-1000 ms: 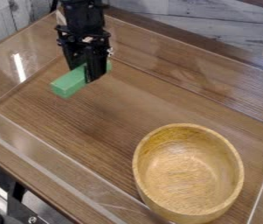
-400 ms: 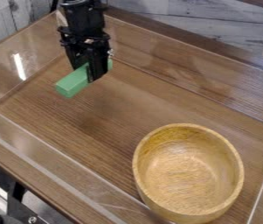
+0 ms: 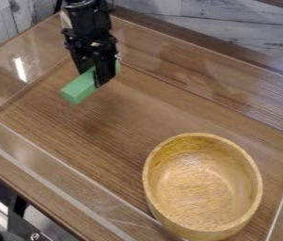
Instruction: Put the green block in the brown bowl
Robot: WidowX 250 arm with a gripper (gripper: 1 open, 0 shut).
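Observation:
The green block is a small bright green bar at the upper left of the wooden table. My black gripper points down over its far end. The jaws are shut on the block, and green shows between the fingers. The rest of the bar sticks out toward the front left, close to the tabletop. I cannot tell whether it touches the table. The brown bowl is a wide light wooden bowl with a thick rim. It stands at the lower right, well apart from the gripper, with nothing in it.
The wooden tabletop has a low clear wall around it. Bare wood lies between the gripper and the bowl. A pale surface runs along the back.
The gripper and the green block have shifted together a little toward the back of the table. The bowl has not moved.

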